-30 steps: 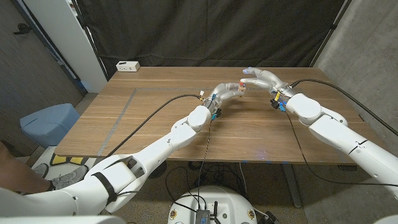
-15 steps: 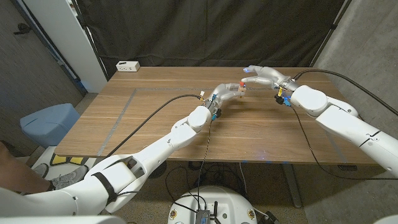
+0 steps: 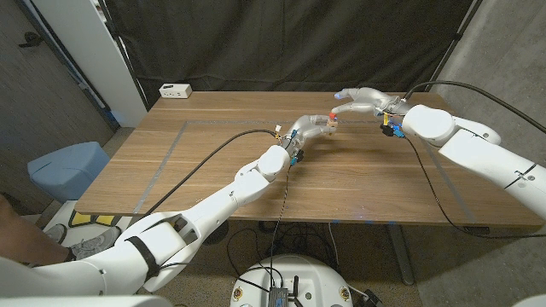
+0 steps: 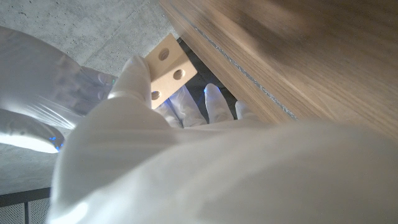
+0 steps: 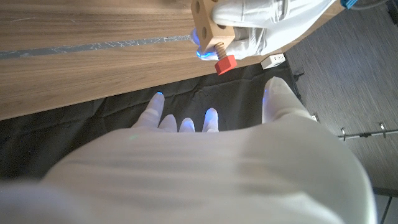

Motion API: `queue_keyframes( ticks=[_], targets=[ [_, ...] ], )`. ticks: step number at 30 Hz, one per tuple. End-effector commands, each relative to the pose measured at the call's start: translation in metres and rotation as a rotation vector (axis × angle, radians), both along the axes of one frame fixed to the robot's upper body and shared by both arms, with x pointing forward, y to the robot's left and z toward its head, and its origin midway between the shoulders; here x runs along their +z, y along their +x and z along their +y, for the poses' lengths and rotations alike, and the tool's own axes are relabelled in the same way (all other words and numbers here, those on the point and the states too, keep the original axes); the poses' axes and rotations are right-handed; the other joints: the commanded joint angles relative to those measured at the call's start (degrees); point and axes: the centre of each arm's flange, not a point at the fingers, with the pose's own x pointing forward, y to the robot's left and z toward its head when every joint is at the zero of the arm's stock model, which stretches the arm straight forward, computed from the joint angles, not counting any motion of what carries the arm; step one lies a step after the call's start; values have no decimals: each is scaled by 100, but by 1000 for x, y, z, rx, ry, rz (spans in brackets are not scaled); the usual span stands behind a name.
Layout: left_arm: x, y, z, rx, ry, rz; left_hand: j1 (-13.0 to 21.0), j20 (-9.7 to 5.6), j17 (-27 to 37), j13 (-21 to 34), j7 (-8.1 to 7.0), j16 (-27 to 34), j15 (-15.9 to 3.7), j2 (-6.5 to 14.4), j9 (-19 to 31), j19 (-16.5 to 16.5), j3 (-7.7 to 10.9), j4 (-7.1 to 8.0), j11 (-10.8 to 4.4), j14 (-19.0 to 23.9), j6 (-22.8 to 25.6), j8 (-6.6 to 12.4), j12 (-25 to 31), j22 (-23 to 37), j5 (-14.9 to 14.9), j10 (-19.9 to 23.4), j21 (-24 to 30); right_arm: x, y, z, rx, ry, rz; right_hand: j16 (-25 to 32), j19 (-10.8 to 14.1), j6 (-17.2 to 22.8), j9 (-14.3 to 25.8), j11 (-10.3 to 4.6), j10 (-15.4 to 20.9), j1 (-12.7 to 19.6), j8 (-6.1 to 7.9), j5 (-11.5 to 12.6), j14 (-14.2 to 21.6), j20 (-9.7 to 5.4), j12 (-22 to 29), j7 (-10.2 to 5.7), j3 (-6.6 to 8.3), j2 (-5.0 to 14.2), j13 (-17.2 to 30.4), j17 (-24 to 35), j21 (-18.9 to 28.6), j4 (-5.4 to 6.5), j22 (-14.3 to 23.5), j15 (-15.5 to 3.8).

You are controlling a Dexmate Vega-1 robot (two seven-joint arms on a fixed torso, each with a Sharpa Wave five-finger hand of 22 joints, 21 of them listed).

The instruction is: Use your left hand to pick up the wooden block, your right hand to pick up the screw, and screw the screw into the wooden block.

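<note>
My left hand (image 3: 309,128) holds the pale wooden block (image 3: 322,126) above the far middle of the table. In the left wrist view the block (image 4: 166,68) shows its round holes, with my fingertips (image 4: 212,99) behind it. The screw (image 3: 331,117), red-headed, sticks out of the block; in the right wrist view its threaded shaft enters the block (image 5: 205,18) and its red head (image 5: 225,64) stands free. My right hand (image 3: 363,101) hovers just right of the screw, fingers (image 5: 211,118) stretched out and apart, holding nothing and clear of the red head.
A white power strip (image 3: 176,89) lies at the table's far left corner. A tape line (image 3: 171,145) runs across the wooden table (image 3: 213,170). A black curtain hangs behind. A blue bin (image 3: 64,166) stands on the floor at the left.
My right forearm and wrist have swung toward the far right side of the table, while the hand stays close to the screw. The left hand and block have not moved.
</note>
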Motion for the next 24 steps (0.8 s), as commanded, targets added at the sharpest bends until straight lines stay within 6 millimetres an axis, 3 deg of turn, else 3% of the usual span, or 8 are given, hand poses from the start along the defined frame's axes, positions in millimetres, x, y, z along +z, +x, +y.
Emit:
queue_keyframes(
  ticks=[1, 24],
  targets=[
    [0, 0, 2, 9, 2, -4, 41, 2, 18, 570, 120, 0, -562, 86, 32, 39, 5, 31, -9, 55, 208, 49, 55, 13, 48, 59, 50, 18, -10, 9, -53, -106, 26, -1, 4, 63, 15, 39, -56, 21, -4, 2, 20, 59, -3, 56, 19, 49, 17, -2, 11, -29, 23, 69],
    [-1, 1, 2, 16, 7, -6, 48, 7, 20, 580, 140, -4, -552, 108, 33, 40, 2, 36, -7, 45, 193, 41, 49, 14, 55, 60, 49, 51, -15, 25, -113, -258, 102, 41, -13, 287, 17, 63, 8, 230, -20, 17, 106, 52, 38, 165, 165, 199, 11, -6, 25, -89, 23, 137]
  ],
)
